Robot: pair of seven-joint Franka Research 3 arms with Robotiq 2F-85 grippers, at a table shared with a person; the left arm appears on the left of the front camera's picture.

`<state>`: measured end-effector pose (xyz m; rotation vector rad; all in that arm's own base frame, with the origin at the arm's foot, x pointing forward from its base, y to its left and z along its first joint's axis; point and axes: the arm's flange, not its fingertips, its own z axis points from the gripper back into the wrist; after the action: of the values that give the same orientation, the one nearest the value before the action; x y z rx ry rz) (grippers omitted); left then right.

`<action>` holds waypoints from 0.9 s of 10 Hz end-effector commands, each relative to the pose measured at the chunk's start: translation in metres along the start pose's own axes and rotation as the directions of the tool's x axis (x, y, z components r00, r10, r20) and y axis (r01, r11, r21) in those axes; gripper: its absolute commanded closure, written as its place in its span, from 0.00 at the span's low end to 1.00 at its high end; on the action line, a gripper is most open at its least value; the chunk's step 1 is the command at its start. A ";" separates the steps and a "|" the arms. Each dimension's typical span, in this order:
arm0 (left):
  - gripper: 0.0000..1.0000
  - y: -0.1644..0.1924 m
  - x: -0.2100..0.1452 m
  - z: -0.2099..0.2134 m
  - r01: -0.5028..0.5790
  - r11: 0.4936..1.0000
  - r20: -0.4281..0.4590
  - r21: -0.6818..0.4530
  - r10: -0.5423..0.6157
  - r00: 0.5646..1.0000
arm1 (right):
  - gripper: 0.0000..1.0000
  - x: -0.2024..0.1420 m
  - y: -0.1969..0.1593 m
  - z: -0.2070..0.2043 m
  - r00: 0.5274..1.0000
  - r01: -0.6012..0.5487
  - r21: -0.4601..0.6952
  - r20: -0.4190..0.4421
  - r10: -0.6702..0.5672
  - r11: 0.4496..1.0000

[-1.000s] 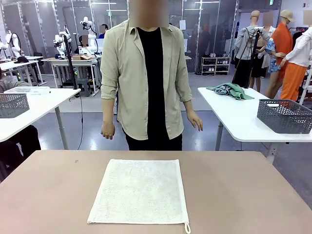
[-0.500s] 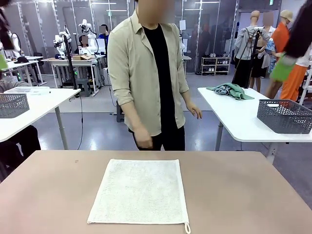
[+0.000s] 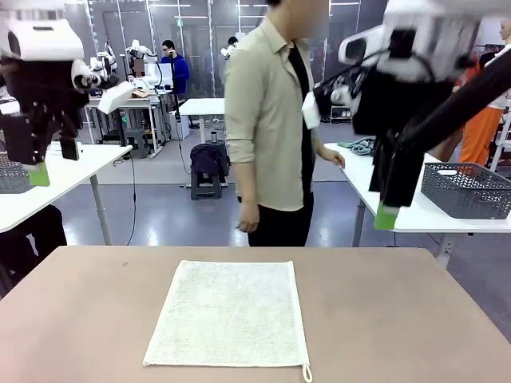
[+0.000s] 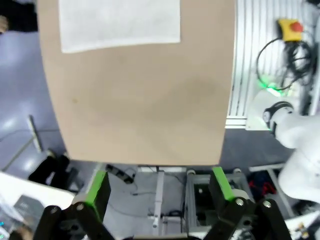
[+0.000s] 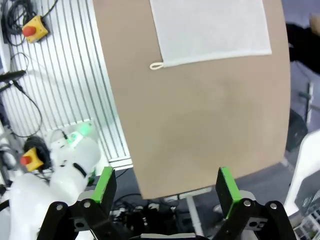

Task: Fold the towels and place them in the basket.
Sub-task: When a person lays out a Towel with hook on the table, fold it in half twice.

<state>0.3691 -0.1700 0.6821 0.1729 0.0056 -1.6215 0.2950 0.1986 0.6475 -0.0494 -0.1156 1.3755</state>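
Brown tabletop [image 3: 399,319] takes up the lower half of the front view, and one cream-white towel [image 3: 230,313] lies spread flat at its lower middle, unfolded, with a small hanging loop [image 3: 307,373] at its lower right corner. High above the table, the left gripper [image 3: 52,162] hangs at the upper left of the frame and the right gripper [image 3: 391,209] at the upper right, both well apart from the towel. Seen from each wrist camera, the green pads stand wide apart with nothing between them, so both jaws are fully open and empty. A person [image 3: 271,120] in a beige shirt stands side-on at the table's far edge, near centre frame. A dark grey mesh basket [image 3: 467,190] sits on a white side table [image 3: 383,191] at the right edge, far from the towel.
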 end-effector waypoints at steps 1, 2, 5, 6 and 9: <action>0.00 -0.009 -0.007 -0.007 0.063 0.998 0.101 0.022 -0.065 0.993 | 0.00 0.001 -0.007 -0.007 0.996 -0.083 -0.009 0.044 0.083 0.997; 0.00 -0.008 -0.003 -0.011 0.024 0.999 0.120 0.031 -0.027 0.992 | 0.00 0.007 -0.010 -0.010 0.992 -0.106 0.002 0.064 0.106 0.994; 0.00 -0.003 0.022 -0.012 0.006 1.000 0.122 0.023 -0.009 0.992 | 0.00 0.013 -0.015 -0.008 0.992 -0.103 0.018 0.073 0.102 0.994; 0.00 -0.002 0.007 -0.007 0.027 0.999 0.125 0.027 -0.031 0.992 | 0.00 0.013 -0.009 -0.012 0.995 -0.090 0.001 0.047 0.090 0.996; 0.00 -0.002 0.007 -0.007 0.027 0.999 0.125 0.027 -0.031 0.992 | 0.00 0.013 -0.009 -0.012 0.995 -0.090 0.001 0.047 0.090 0.996</action>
<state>0.3687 -0.1795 0.6719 0.0895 -0.1079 -1.6527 0.3082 0.2108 0.6387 -0.0162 -0.1562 1.4681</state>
